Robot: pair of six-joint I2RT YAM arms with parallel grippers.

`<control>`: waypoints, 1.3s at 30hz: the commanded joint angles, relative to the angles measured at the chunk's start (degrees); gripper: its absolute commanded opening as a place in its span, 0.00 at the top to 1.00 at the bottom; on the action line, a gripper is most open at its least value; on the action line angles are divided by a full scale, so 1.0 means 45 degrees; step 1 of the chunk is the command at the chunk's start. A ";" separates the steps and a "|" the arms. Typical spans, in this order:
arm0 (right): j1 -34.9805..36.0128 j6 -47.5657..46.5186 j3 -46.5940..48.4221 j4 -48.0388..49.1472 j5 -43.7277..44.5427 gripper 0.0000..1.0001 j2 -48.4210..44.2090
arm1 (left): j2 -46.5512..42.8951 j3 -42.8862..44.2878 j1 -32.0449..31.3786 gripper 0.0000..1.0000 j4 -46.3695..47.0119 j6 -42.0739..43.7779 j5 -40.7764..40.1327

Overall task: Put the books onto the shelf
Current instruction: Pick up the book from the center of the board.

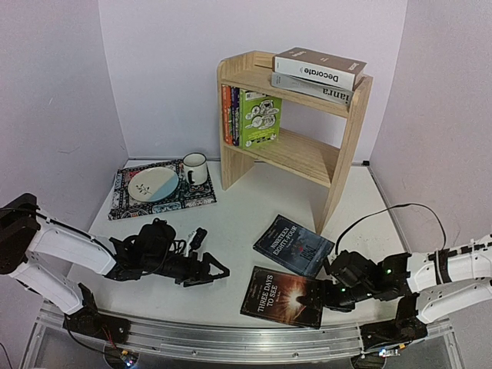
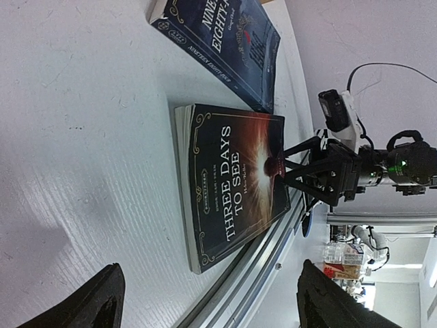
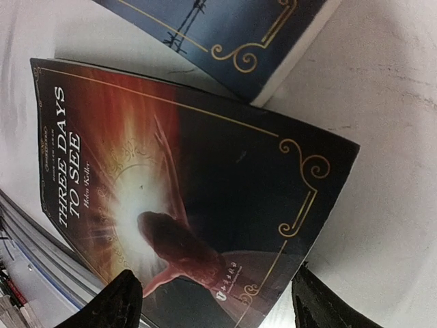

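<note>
Book "Three Days to See" point(image 1: 283, 297): flat on the table, lower centre.
Left gripper point(image 1: 217, 275): spread wide, empty.
Right gripper point(image 1: 323, 294): fingers apart at book's right edge.

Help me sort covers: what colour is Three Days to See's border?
Gold border, clearest in right wrist view.

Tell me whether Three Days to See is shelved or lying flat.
Lying flat. Three Days to See rests closed, cover up, on the table, well in front of the shelf.
</note>
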 commanded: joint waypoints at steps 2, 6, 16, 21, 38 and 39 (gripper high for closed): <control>0.0140 0.0078 0.0412 0.0481 0.0238 0.25 0.0607 | 0.0835 0.0434 -0.0030 0.12 0.0162 -0.0165 0.0167; 0.0137 -0.0148 0.0880 0.0506 0.0529 0.25 0.1012 | 0.1126 0.0539 -0.0033 0.13 0.0143 -0.0311 0.0255; 0.0164 0.0372 0.0128 0.0157 -0.0011 0.25 0.0164 | 0.2497 0.1351 -0.0575 0.22 0.0142 -0.0524 0.0626; 0.0279 0.0771 -0.0398 -0.0287 -0.0524 0.25 -0.0687 | 0.3045 0.1706 -0.0867 0.22 0.0139 -0.0673 0.0786; 0.1070 0.2123 -0.0811 -0.0099 -0.1926 0.26 -0.0449 | 0.4322 0.2446 -0.1185 0.24 0.0151 -0.0696 0.1026; 0.1094 0.2237 -0.0861 -0.0099 -0.1951 0.26 -0.0476 | 0.4377 0.2487 -0.1201 0.24 0.0145 -0.0695 0.1051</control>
